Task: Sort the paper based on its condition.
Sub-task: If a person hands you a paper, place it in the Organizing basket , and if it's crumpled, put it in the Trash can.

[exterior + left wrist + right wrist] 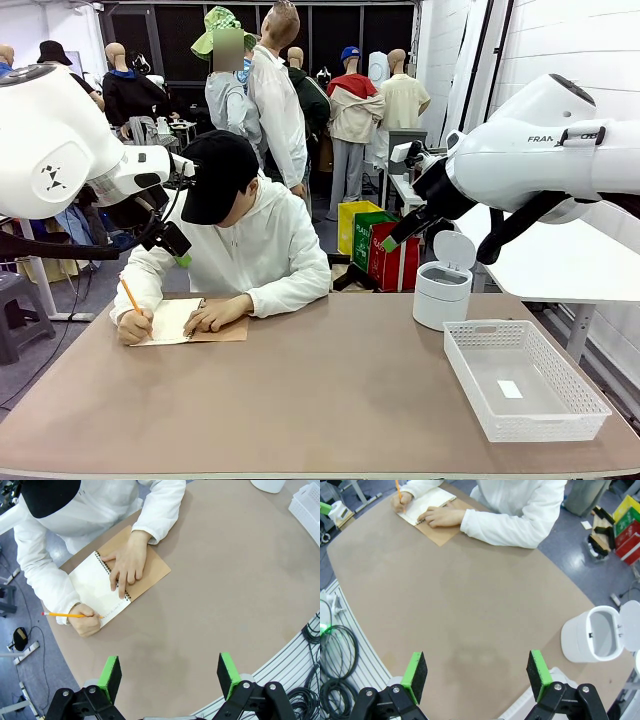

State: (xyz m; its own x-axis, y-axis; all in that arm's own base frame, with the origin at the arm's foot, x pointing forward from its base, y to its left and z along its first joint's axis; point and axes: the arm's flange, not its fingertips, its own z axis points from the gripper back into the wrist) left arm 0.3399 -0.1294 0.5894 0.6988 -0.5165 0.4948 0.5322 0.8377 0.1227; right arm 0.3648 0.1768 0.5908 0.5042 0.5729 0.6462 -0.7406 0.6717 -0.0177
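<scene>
Preparation is what is seen here, and no sorting has yet been begun by the robot. The paper [94, 582] lies at the person's edge of the table [225, 590], toward the robot's left, as the white page of an opened spiral notebook [152, 570] whose brown cover is spread beside it. Whether the sheet is bound at the coil or loose cannot be told. It is being written on with a yellow pencil [67, 614] held in the person's writing hand [85, 623], while the other hand [127, 562] is laid flat across the coil.

The left gripper [169, 675] is held high above the table with its jaws wide apart and nothing between the green pads. The right gripper [476, 674] is likewise raised, open and empty, well apart from the sheet. At the robot's right a white lidded bin [443, 290] stands with its lid up, and a white mesh basket [465, 380] is set just beside it, nearer the robot.

The step in hand is judged to be a wait. Nothing can be grasped while both hands rest on the page. The next move calls for the sheet to be freed and its condition read — probably smooth or spoiled. It would then call for a thin, flat sheet to be pinched at an edge and carried across to the basket or the bin.
</scene>
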